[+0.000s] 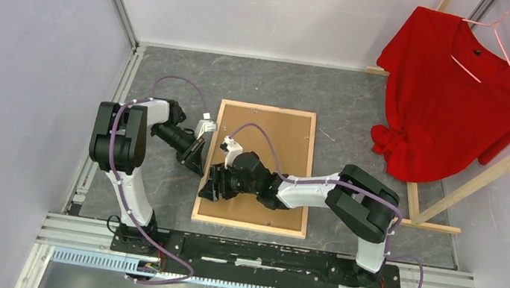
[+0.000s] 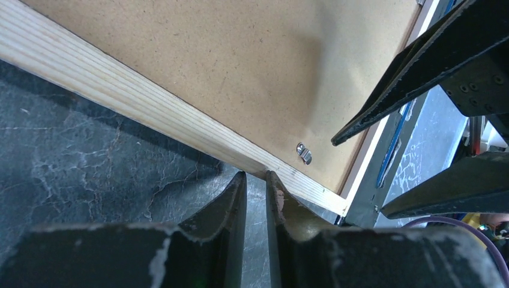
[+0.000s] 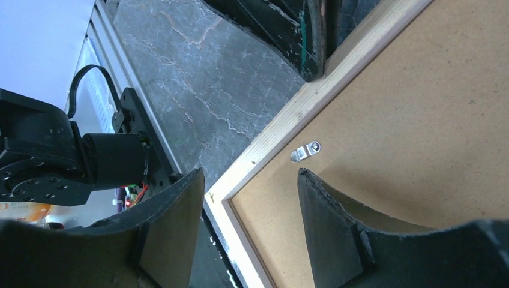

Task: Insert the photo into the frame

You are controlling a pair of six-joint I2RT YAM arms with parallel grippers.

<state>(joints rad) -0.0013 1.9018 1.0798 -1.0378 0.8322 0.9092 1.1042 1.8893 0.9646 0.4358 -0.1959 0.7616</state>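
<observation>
The frame lies face down mid-table, its bare light-wood reverse up, with a brown hardboard sheet set inside it. The photo is hidden. My left gripper is at the frame's left rail. Its jaws stand almost together with a narrow gap and hold nothing, tips against the rail's outer edge. My right gripper is open above the frame's near-left corner, one finger over the table and one over the hardboard. A small metal turn clip lies on the board beside the rail and shows in the left wrist view.
A red shirt hangs from a bare-wood clothes rack at the back right. The arms' mounting rail runs along the near edge. Walls close in the left and back sides. The dark stone-pattern table top surrounds the frame.
</observation>
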